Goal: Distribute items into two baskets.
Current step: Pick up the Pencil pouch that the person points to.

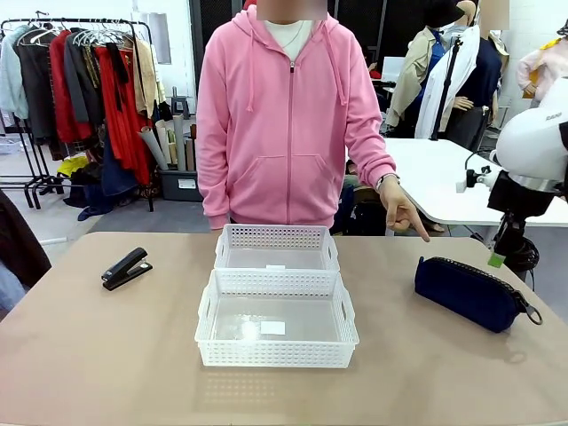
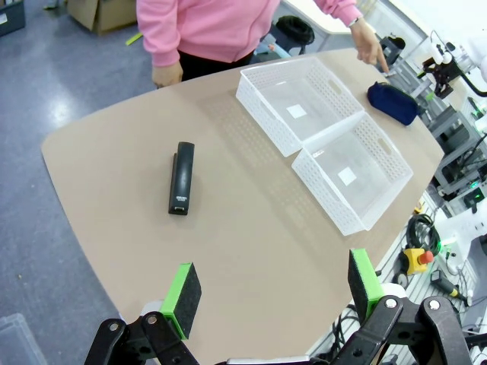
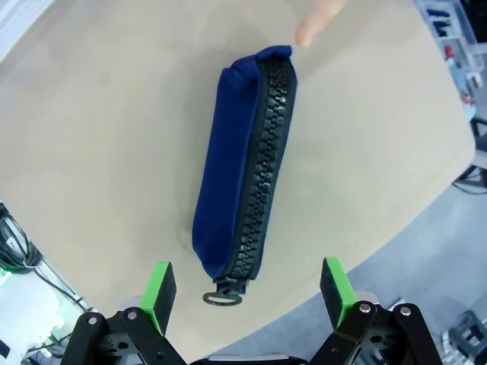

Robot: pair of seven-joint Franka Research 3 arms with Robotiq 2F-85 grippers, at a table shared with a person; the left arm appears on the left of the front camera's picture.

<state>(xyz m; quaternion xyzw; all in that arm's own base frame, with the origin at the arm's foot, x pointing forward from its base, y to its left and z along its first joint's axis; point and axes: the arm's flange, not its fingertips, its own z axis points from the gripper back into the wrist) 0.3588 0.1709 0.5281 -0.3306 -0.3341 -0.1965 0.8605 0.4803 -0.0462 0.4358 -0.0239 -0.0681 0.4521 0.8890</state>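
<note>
R end effector (image 3: 246, 283) wide open, holding nothing, over navy pouch (image 3: 228, 167); L end effector (image 2: 272, 293) open too, empty, above worktop (image 2: 259, 228) near stapler (image 2: 181, 179). Person's hand (image 1: 401, 211) points at pouch.

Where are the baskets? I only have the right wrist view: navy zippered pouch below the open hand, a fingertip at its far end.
Observer: Middle of the tan table: a white perforated plastic basket nearer the robot and a second white perforated plastic basket right behind it, nothing in either.
Operator: Whose fingertip?
Observer: A person in a pink hoodie at the far side, pointing down at the soft dark navy zippered pouch.
Operator: Stapler?
Observer: The small black hand stapler lies left of the baskets, apart from them; the robot's left hand hovers open over that side.
</note>
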